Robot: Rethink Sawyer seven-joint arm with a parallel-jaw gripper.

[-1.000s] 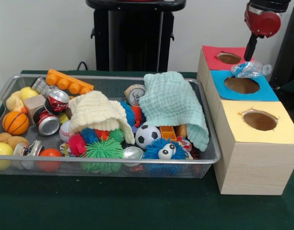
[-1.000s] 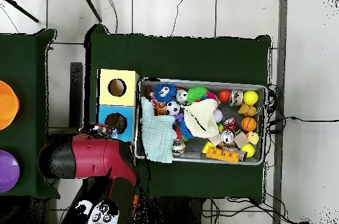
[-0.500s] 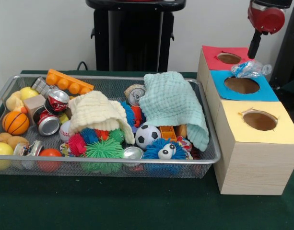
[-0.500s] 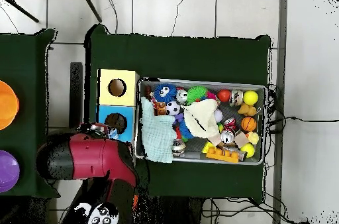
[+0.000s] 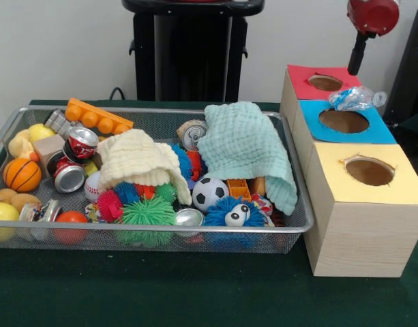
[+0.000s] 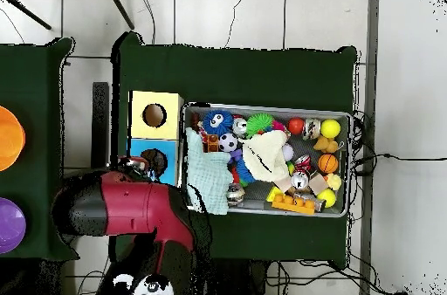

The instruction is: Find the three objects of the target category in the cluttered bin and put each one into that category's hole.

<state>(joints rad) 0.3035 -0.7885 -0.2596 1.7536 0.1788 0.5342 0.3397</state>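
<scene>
A wrinkly see-through bottle with a blue label point(image 5: 356, 97) lies on top of the pale wooden box, on the far edge of the blue surround, beside the blue hole point(image 5: 344, 121). My gripper point(image 5: 356, 61) hangs above and behind the bottle, clear of it and holding nothing. Only its dark lower part shows under the red arm head. The wire-mesh bin point(image 5: 299, 225) is left of the box and full of toys; no other bottle shows in it. In the overhead view the red arm point(image 6: 122, 209) covers the box's near end, beside the blue hole point(image 6: 154, 162) and the bin point(image 6: 351, 162).
The red hole point(image 5: 325, 82) and the yellow hole point(image 5: 369, 171) flank the blue one. In the bin lie a mint cloth point(image 5: 246, 146), a cream cloth point(image 5: 137, 160), soda cans point(image 5: 81, 143), balls, spiky toys and an orange block point(image 5: 98, 117). A black stand point(image 5: 188, 48) is behind.
The arm has risen straight up away from the box top. The bottle stays where it lay by the blue hole. In the overhead view the arm has shifted slightly right.
</scene>
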